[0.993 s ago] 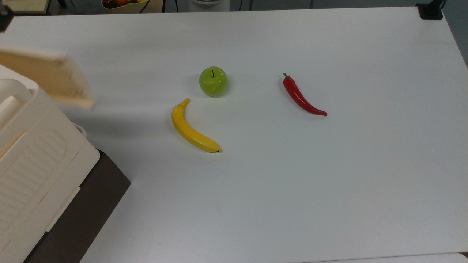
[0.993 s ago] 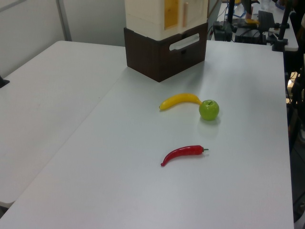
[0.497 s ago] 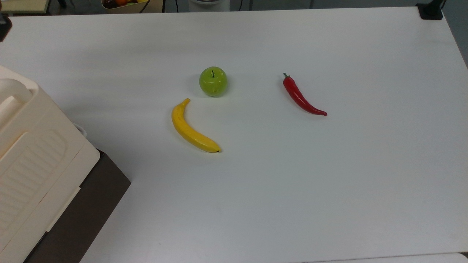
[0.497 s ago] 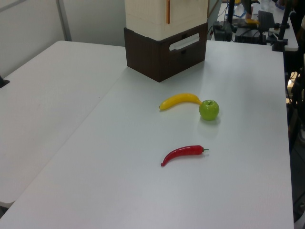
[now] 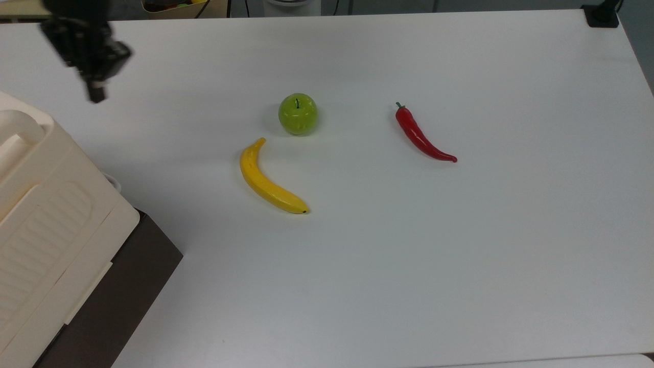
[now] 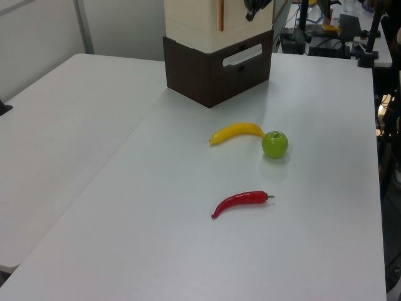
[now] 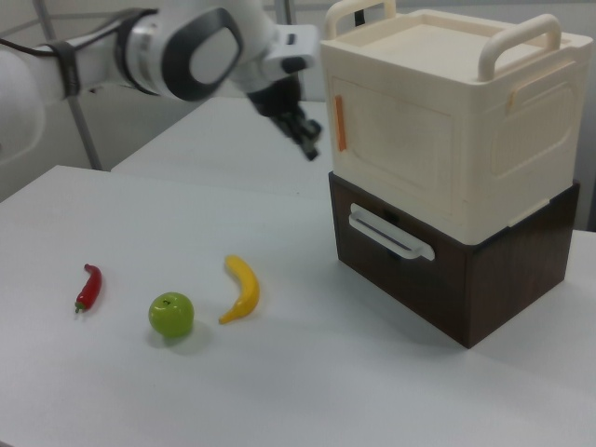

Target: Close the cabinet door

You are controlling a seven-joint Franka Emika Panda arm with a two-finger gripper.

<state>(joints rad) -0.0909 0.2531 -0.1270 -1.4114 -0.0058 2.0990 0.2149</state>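
Note:
The cream cabinet (image 7: 521,140) stands on a dark brown base (image 7: 484,289) at the right view's right. Its cabinet door (image 7: 400,158) lies flush with the front, an orange strip along its left edge. My gripper (image 7: 308,146) hangs just left of that edge, a short gap away from it, fingers together and holding nothing. In the top view the gripper (image 5: 95,95) sits above the table beyond the cabinet (image 5: 46,204) at the far left. The left view has the gripper (image 6: 253,10) in front of the cabinet door (image 6: 235,25).
A yellow banana (image 5: 265,181), a green apple (image 5: 298,113) and a red chilli (image 5: 421,135) lie on the white table (image 5: 460,255), spread across its middle. The brown base (image 5: 117,291) has a white handle (image 7: 391,233) on its front.
One second ago the door stood swung out; half a second ago it was shut. Since then the gripper has come into the top view, away from the cabinet.

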